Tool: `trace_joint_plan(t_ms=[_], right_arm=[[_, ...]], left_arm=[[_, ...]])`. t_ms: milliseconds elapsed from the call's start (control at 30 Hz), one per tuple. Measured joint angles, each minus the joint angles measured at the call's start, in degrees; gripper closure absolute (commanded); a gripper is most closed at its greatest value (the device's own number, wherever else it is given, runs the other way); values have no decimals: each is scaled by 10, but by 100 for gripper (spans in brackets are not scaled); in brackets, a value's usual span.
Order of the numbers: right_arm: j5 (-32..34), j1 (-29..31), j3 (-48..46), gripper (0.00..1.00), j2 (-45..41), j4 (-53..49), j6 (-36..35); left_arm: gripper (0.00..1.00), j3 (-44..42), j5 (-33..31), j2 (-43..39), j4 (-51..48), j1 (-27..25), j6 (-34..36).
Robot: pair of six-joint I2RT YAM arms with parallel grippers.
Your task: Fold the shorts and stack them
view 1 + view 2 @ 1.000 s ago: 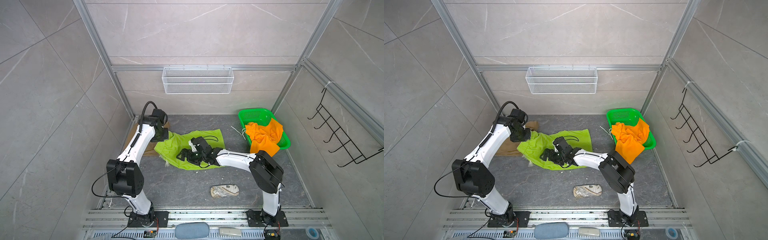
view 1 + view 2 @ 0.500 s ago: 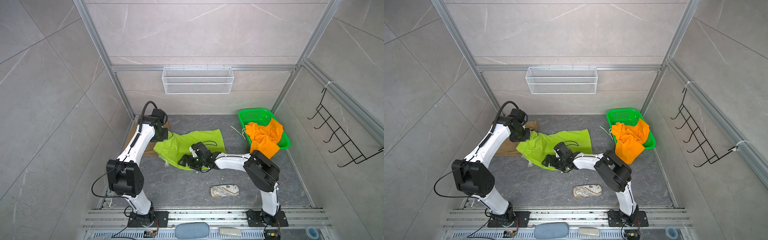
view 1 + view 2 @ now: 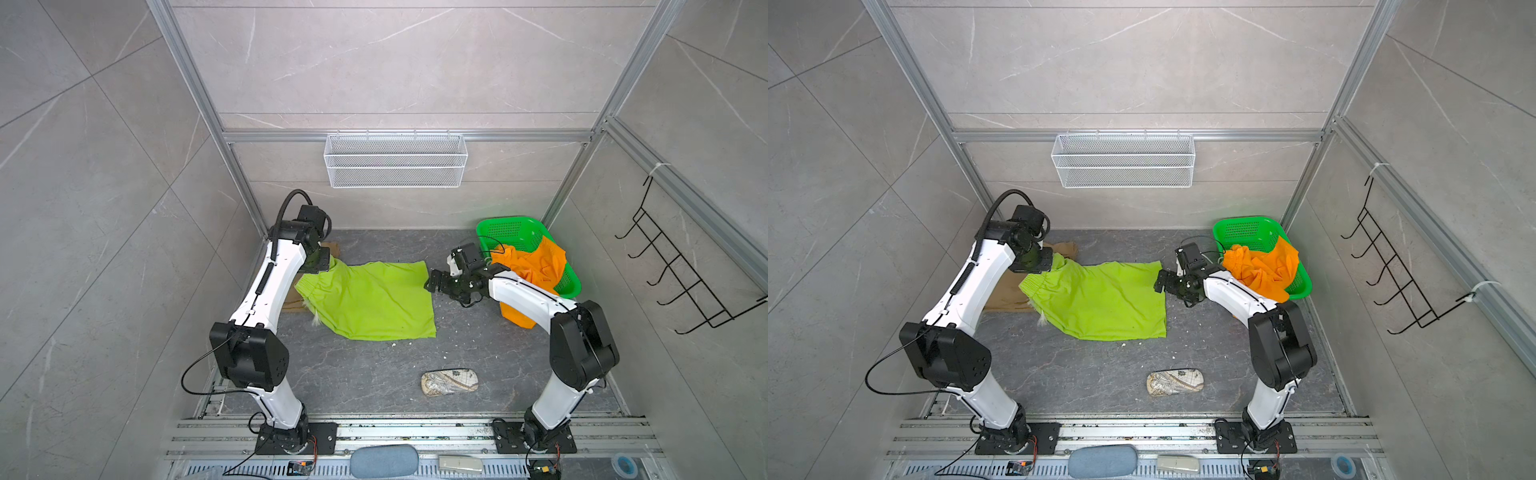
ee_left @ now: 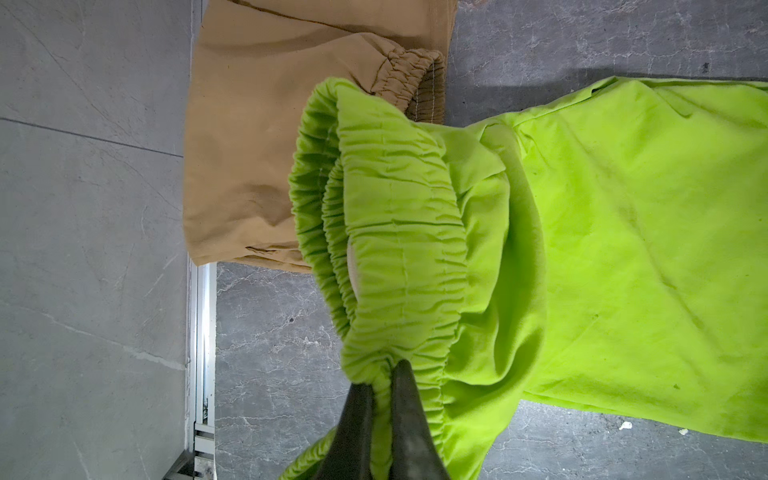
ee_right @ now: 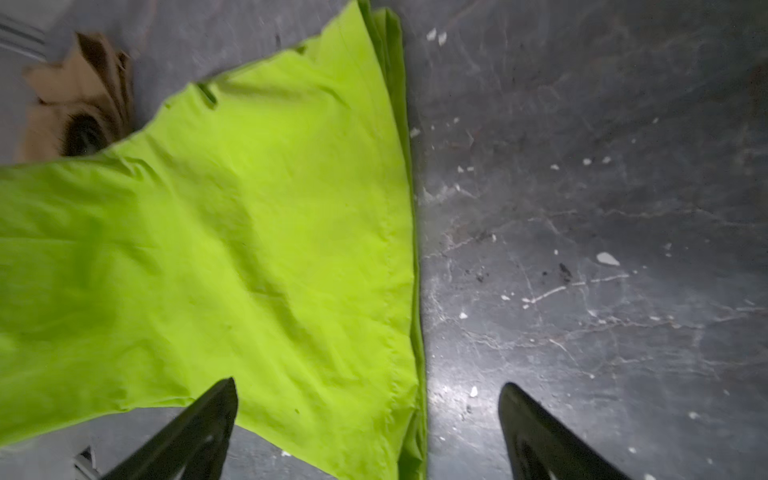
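Note:
The lime green shorts point(image 3: 374, 299) point(image 3: 1104, 299) lie spread flat mid-floor. My left gripper point(image 3: 327, 266) point(image 4: 384, 374) is shut on their gathered waistband point(image 4: 399, 232) and lifts that end well off the floor. The tan shorts point(image 4: 257, 145) point(image 3: 1005, 295) lie folded by the left wall, partly under the green waistband. My right gripper point(image 3: 432, 283) point(image 5: 370, 386) stands open just above the green shorts' far right corner; the hem edge runs between its fingers, which hold nothing. The orange shorts point(image 3: 532, 266) point(image 3: 1262, 266) hang crumpled over the basket's front rim.
A green plastic basket point(image 3: 507, 228) sits in the back right corner. A patterned beige pouch point(image 3: 449, 381) lies on the floor near the front. On the back wall hangs a white wire shelf point(image 3: 395, 160); a black hook rack point(image 3: 681, 266) is on the right wall.
My right gripper has moved right, from the middle of the green shorts to their right edge. The shorts now lie stretched out flatter. The left gripper keeps its hold.

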Motion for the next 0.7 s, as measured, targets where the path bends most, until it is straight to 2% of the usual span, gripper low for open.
trace_joint_plan(t_ms=[467, 700], right_arm=[[-34, 29, 8, 1, 75, 2, -1], [-35, 47, 17, 1, 97, 5, 3]], left_arm=[[100, 129, 7, 87, -73, -61, -43], [99, 175, 46, 119, -86, -101, -86]])
